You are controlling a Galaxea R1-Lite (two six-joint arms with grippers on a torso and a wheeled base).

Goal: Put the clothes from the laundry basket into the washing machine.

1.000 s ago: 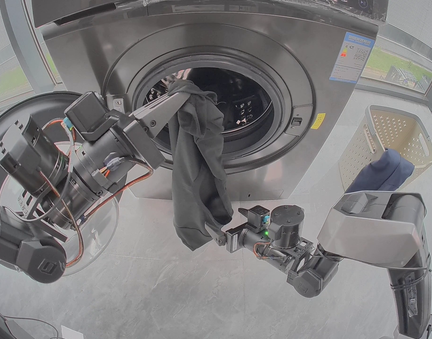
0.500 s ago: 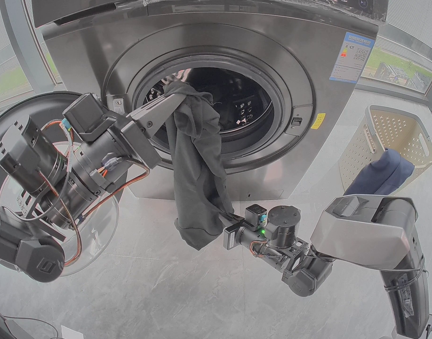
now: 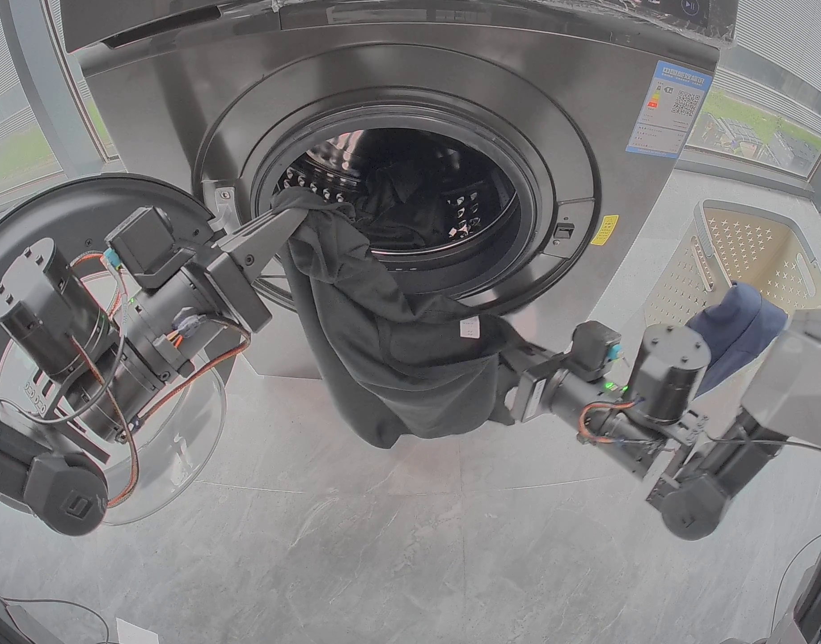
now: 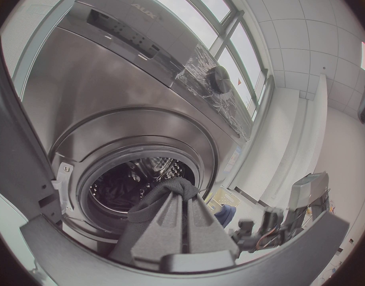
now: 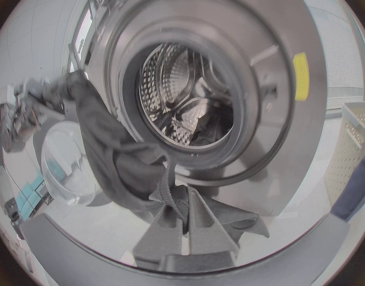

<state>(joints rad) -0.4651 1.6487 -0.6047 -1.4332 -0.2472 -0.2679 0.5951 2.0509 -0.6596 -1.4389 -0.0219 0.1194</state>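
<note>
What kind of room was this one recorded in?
Probably a laundry area beside large windows: a silver front-loading washing machine with its door open, a beige perforated plastic laundry basket, and a grey tiled floor.

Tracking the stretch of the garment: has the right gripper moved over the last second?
Yes. The right gripper went right and up, toward the lower right rim of the washing machine, pulling the dark garment along.
</note>
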